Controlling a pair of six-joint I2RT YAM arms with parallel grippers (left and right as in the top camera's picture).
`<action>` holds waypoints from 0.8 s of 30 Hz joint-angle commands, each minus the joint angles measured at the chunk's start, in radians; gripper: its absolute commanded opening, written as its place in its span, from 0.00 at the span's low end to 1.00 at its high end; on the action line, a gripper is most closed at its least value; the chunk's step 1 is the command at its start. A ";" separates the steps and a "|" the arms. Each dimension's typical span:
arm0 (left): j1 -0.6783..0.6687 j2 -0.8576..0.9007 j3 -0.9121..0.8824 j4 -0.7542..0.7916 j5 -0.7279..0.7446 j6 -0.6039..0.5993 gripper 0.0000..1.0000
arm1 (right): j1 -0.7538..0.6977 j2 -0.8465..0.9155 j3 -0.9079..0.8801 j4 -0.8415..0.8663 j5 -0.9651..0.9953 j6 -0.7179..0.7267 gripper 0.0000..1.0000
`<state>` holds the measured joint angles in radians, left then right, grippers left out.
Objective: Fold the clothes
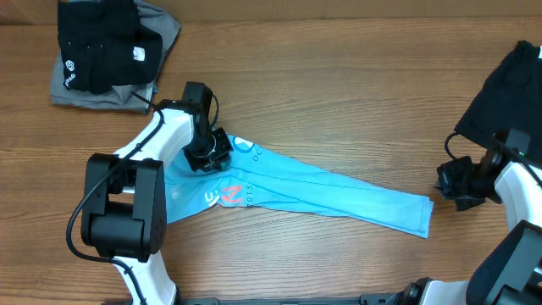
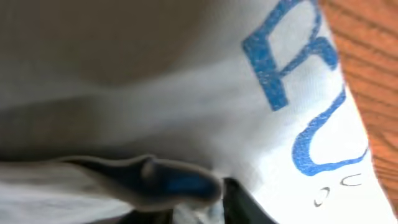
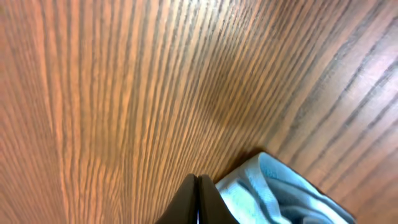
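One T-shirt [image 1: 339, 191], left end effector [image 1: 207, 152] touching, right end effector [image 3: 198, 200] closed

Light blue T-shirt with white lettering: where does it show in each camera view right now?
Overhead: the light blue T-shirt lies in a long strip from centre left to lower right.
Left wrist: it fills most of the frame, pale with blue lettering.
Right wrist: only a corner, bottom right.
Shared landmark: the brown wooden table.
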<state>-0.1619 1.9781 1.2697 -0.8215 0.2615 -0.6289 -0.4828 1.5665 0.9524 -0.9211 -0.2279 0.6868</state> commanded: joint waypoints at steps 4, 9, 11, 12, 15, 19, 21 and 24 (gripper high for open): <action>0.032 0.046 -0.024 -0.013 -0.241 0.093 0.56 | -0.012 0.005 0.178 -0.167 0.054 -0.093 0.04; 0.097 0.046 -0.023 -0.080 -0.326 0.155 1.00 | -0.055 0.005 0.221 -0.271 0.044 -0.162 0.26; 0.135 0.046 -0.023 -0.090 -0.346 0.158 1.00 | -0.076 0.005 0.216 -0.305 0.049 -0.195 0.68; 0.151 0.046 -0.023 -0.093 -0.348 0.158 1.00 | -0.084 0.005 0.214 -0.317 0.048 -0.203 0.90; 0.206 0.046 -0.015 -0.106 -0.342 0.153 1.00 | -0.095 0.005 0.198 -0.346 0.039 -0.239 1.00; 0.251 0.046 -0.005 -0.121 -0.339 0.154 1.00 | -0.073 0.005 0.156 -0.349 -0.080 -0.398 1.00; 0.261 0.045 -0.004 -0.126 -0.339 0.154 1.00 | -0.044 0.005 0.126 -0.344 -0.155 -0.451 1.00; 0.262 0.045 0.000 -0.143 -0.339 0.154 1.00 | 0.020 0.005 0.081 -0.311 -0.169 -0.457 1.00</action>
<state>0.0895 1.9774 1.2827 -0.9497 -0.0051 -0.4927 -0.5209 1.5703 1.0721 -1.2537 -0.3195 0.3092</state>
